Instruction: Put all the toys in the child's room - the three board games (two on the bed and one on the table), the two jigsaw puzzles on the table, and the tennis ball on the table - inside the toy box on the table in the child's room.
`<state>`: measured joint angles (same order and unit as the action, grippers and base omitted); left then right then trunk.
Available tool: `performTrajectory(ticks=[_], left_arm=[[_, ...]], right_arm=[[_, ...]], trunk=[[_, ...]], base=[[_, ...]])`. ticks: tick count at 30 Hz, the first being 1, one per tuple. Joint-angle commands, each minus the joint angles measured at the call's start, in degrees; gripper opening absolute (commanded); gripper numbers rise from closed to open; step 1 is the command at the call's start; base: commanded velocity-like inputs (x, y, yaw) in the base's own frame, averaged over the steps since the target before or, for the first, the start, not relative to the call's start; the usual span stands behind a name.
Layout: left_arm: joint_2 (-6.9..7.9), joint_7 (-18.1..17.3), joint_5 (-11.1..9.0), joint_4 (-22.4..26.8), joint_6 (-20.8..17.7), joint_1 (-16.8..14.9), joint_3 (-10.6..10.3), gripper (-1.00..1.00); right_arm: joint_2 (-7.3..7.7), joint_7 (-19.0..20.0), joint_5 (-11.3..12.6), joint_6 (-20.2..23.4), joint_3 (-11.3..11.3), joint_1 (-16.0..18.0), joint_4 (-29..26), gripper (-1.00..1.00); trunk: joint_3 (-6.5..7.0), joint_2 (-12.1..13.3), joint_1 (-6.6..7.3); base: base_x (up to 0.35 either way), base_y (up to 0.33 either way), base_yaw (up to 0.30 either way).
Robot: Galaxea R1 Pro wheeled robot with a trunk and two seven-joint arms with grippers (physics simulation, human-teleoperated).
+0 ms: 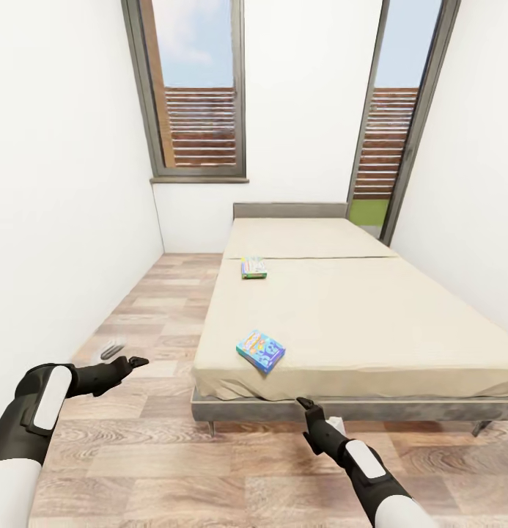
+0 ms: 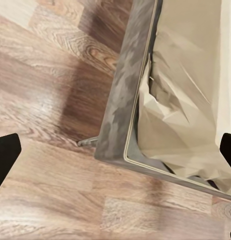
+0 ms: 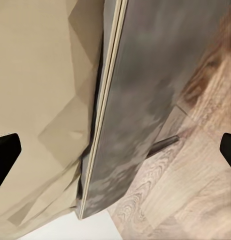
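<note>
Lying near the foot edge of the beige-sheeted grey-framed bed (image 1: 371, 323), lower centre, a blue cartoon-covered board game box (image 1: 260, 350); a green one (image 1: 253, 267) sits mid-frame. Both the left gripper (image 1: 133, 361) and right gripper (image 1: 306, 404) hang released, empty. Approach step, I'd say; next, reach the nearer box.

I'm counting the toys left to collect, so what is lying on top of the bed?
On the bed lie two board games: one near the foot edge, another farther up by the left side. Nothing else shows on the sheet.
</note>
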<state>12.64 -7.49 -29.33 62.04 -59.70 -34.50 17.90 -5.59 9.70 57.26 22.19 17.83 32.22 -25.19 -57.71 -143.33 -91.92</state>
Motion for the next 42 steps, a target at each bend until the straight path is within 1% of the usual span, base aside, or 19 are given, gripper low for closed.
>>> performTrajectory(ticks=[1, 27, 35, 37, 42], left_arm=[[-0.01, -0.6, 0.5, 0.0, -0.2, 0.0, 0.1, 1.00], [-0.09, -0.6, 0.5, 0.0, -0.2, 0.0, 0.1, 1.00], [-0.16, -0.6, 0.5, 0.0, -0.2, 0.0, 0.1, 1.00], [-0.15, -0.6, 0.4, 0.0, -0.2, 0.0, 0.1, 1.00], [-0.16, -0.6, 0.0, 0.0, -0.2, 0.0, 0.0, 1.00]], right_arm=[[-0.07, 0.1, 0.1, 0.4, 0.4, 0.0, 0.0, 1.00], [-0.21, 0.1, 0.2, 0.4, 0.4, 0.0, 0.0, 1.00], [-0.01, 0.6, 0.2, 0.4, 0.4, 0.0, 0.0, 1.00], [0.15, 1.2, 0.3, 0.4, 0.5, 0.0, 0.0, 1.00], [0.47, 4.3, 0.2, 0.3, 0.6, -0.2, 0.0, 1.00]], trunk=[[-0.28, 0.0, -0.01], [-6.04, -0.4, -0.68], [-6.04, -0.4, -0.68], [-6.04, -0.4, -0.68], [-6.04, -0.4, -0.68]], base=[[0.000, 0.000, 0.000], [0.000, 0.000, 0.000], [0.000, 0.000, 0.000], [0.000, 0.000, 0.000], [0.000, 0.000, 0.000]])
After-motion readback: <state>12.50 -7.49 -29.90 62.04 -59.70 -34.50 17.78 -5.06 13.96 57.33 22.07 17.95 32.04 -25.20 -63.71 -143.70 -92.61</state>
